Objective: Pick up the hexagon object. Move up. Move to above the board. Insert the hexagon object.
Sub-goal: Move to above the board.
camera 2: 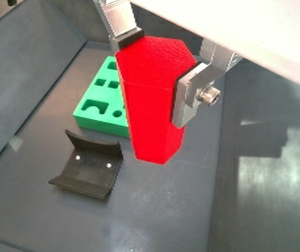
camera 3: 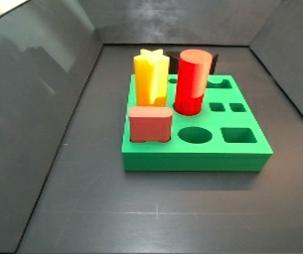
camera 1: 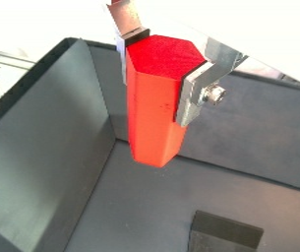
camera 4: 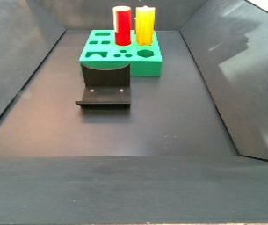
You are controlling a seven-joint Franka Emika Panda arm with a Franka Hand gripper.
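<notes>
Both wrist views: we see the pincer (camera 1: 165, 71) pinching the hexagon object (camera 1: 156, 103) near its top, one silver finger (camera 2: 192, 94) flat on a facet, the peg hanging upright, clear of the dark floor (camera 2: 244, 212). In a wrist view the board (camera 2: 103, 100) sits below and off to one side of the peg, apart from it, with the fixture (camera 2: 90, 167) just beside the board. In both side views we see no pincer and no hexagon object. In a side view the board (camera 3: 233, 151) carries a yellow star peg (camera 3: 148, 77), a red cylinder (camera 3: 191, 81) and a reddish-brown cube (camera 3: 148, 125), all seated upright; several holes are open. The fixture (camera 4: 105, 92) stands just behind the board there.
</notes>
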